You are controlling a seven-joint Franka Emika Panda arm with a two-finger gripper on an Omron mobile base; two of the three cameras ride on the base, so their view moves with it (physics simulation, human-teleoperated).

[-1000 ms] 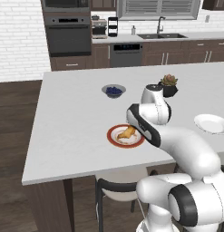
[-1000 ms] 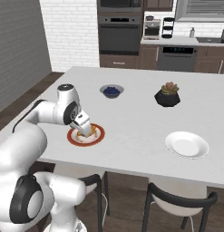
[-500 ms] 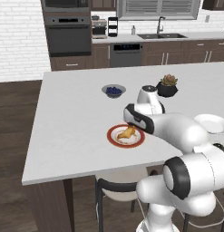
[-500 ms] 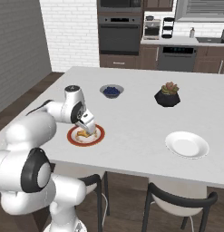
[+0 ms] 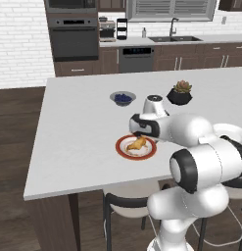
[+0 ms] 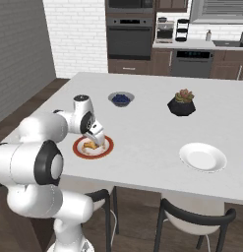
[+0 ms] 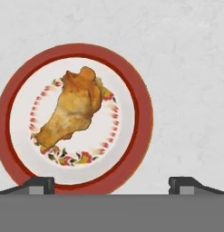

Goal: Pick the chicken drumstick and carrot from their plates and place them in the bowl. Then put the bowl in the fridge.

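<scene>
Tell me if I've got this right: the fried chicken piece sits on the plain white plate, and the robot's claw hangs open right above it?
Not quite. The chicken drumstick sits on the red-rimmed plate, as the hand view shows; the plain white plate holds nothing. The gripper does hang open above it.

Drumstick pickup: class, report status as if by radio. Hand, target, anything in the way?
Hand open, above the red-rimmed plate. Drumstick lying on that plate, not yet gripped. Nothing between hand and drumstick.
</scene>
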